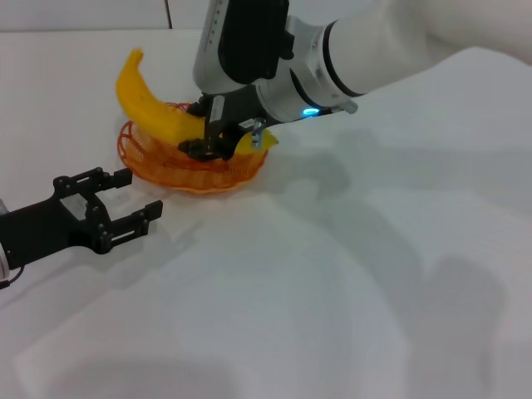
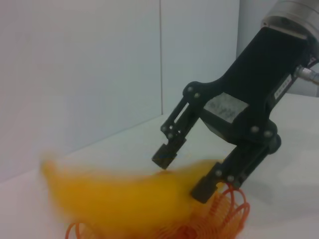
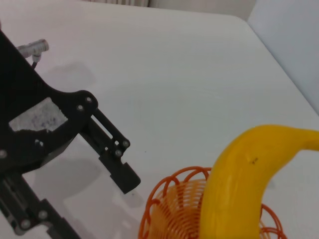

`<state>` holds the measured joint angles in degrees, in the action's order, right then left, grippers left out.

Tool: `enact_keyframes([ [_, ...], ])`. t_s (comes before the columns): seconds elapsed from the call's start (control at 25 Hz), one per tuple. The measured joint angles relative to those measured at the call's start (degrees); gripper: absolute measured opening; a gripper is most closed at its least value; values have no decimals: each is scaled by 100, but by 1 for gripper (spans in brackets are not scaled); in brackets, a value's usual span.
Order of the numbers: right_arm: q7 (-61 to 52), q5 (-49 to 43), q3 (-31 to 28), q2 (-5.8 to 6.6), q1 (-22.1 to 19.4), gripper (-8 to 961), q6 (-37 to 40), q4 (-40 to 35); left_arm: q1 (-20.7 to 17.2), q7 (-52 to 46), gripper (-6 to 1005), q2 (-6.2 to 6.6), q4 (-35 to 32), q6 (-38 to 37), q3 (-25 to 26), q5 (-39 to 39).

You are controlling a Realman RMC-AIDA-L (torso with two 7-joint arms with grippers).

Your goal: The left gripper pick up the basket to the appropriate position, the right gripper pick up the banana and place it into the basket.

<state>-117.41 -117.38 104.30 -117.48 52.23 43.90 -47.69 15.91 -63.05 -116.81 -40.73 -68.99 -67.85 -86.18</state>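
On the far left part of the white worktop, the orange wire basket sits flat, and the yellow banana is in the air just above it. The banana is longer than the basket, so it cannot lie fully inside: one end rises over the far rim and points up, while the other end is over the right rim.

The right gripper hangs directly over the basket with its fingers spread on either side of the banana. In the left wrist view the right gripper shows its two fingertips apart, with the banana just below them; whether either fingertip touches the fruit cannot be told. This looks like the moment of letting go, with the fruit dropping towards the basket.

The left gripper rests low, near the basket but clear of it, on the side closest to the robot. Its fingers are open and hold nothing, which suggests the basket is already where it should be and this arm is idle.

The worktop is plain matte white and carries soft grey shadows of the arms. Behind it, the left wrist view shows a pale, bare wall with one vertical seam.
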Motion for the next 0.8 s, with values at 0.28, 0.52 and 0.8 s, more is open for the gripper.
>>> enact_keyframes([
  [0.28, 23, 73, -47, 21, -176, 618, 6, -268, -58, 4, 701, 0, 9, -2, 12, -3],
  [0.52, 313, 76, -781, 57, -854, 717, 756, -1097, -79, 105, 701, 0, 86, -16, 44, 30],
  [0.8, 1433, 759, -2046, 81, -1487, 737, 1882, -1004, -112, 132, 701, -4, 87, -19, 47, 39],
])
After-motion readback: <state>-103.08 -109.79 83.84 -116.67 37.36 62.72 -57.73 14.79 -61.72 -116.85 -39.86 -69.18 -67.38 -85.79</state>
